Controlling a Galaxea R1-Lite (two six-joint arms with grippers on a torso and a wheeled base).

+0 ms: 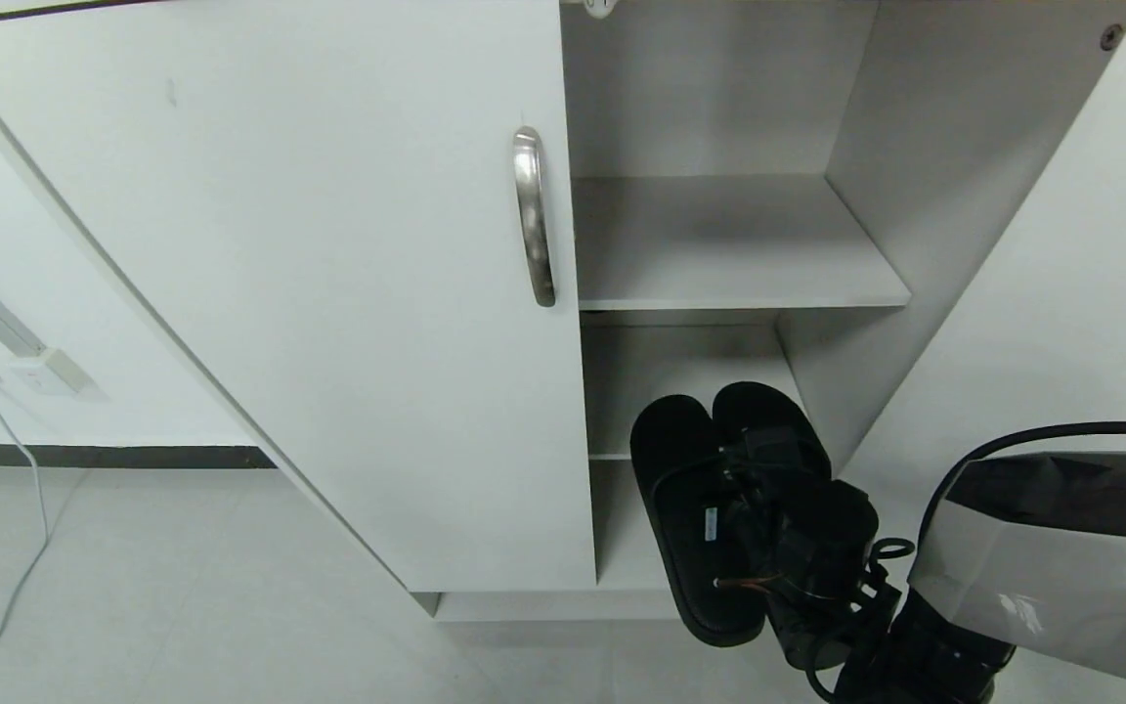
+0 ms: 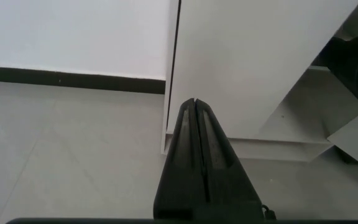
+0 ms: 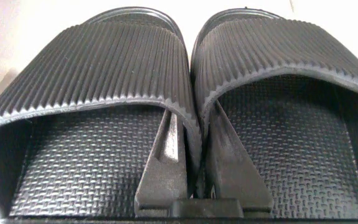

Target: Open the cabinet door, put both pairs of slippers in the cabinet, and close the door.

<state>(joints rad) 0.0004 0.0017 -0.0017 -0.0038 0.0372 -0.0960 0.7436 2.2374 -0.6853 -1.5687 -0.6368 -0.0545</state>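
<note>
**Carrying black slippers toward open cabinet**

Right gripper pinches the touching inner walls of the black slippers, one finger inside each shoe, so the pair carries as one unit with toes toward the cabinet. Pair hangs just in front of the lower shelf, not yet on it. Left gripper is empty, fingers pressed together, low by the cabinet base, likely parked clear. Right door is swung open; left door is shut.
</note>
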